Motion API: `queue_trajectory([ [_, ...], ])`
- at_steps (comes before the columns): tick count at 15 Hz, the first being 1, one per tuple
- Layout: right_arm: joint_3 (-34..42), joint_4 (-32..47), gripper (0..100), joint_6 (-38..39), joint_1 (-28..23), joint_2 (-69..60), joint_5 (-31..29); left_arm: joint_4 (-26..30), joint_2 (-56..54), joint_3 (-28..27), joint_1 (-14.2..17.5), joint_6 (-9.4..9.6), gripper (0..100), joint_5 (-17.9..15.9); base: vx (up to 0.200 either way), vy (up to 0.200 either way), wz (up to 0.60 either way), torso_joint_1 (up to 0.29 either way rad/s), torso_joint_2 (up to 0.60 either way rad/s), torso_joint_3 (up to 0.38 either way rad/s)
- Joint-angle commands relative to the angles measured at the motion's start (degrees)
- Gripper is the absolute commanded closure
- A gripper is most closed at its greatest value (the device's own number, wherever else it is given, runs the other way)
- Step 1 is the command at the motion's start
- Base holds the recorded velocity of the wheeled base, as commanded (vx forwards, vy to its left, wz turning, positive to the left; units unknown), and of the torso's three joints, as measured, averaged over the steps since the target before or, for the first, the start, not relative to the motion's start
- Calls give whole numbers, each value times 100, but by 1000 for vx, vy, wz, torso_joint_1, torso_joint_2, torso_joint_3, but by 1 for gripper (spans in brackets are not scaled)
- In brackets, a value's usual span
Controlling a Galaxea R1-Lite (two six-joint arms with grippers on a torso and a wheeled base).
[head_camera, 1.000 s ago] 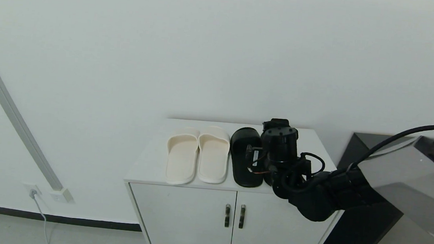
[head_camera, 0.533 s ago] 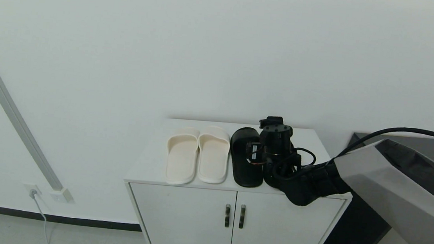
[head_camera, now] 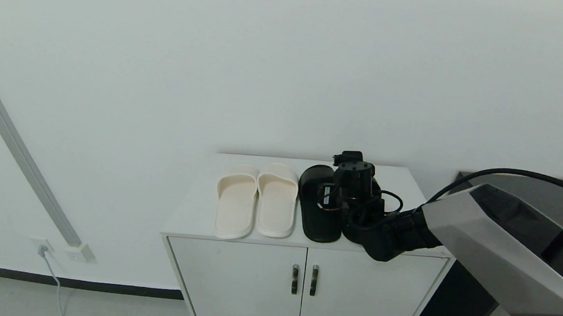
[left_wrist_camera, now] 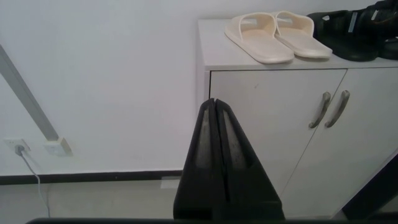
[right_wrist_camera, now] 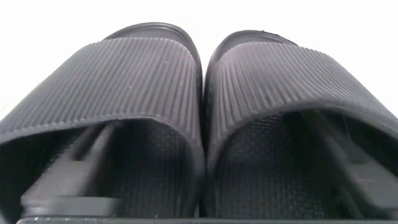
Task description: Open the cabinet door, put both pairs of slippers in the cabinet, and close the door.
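Right gripper (head_camera: 343, 195) at heel end of black slippers (head_camera: 315, 209) on cabinet (head_camera: 190, 216) top. Fingers (right_wrist_camera: 62, 183) spread wide, one slid under each strap, likely to pinch pair together for single lift. By look of it, not yet squeezed.

White slippers (head_camera: 256, 201) just beside black pair, untouched.

Both doors (head_camera: 234, 286) shut, handles (head_camera: 295, 279) side by side at centre. Opening step not done.

Left gripper (left_wrist_camera: 216, 143) low, out before cabinet's left side, fingers pressed together, empty. Probably parked clear of door swing.

Cream slippers (head_camera: 256, 200) lying side by side atop cabinet (head_camera: 194, 212); black slipper (head_camera: 315, 209) sitting just beside them; right end effector (head_camera: 337, 198) hovering at its heel end; doors (head_camera: 239, 289) sitting closed.
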Motion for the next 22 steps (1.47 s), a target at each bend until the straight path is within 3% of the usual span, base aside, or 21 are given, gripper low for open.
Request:
queue_trajectory([
  [1, -54, 8, 100, 1, 3, 14, 4, -2, 5, 0, 1, -3, 100, 0, 0, 0, 0, 0, 0, 0],
  [10, 87, 8, 100, 1, 12, -390, -5, -2, 5, 0, 1, -3, 100, 0, 0, 0, 0, 0, 0, 0],
  [15, 1520, -9, 100, 1, 152, -1735, 724, -2, 5, -9, 1, 6, 100, -9, 0, 0, 0, 0, 0, 0],
  [22, 3945, 0, 100, -8, 610, -3985, 2482, -2, 5, 0, 1, 6, 100, -18, 0, 0, 0, 0, 0, 0],
])
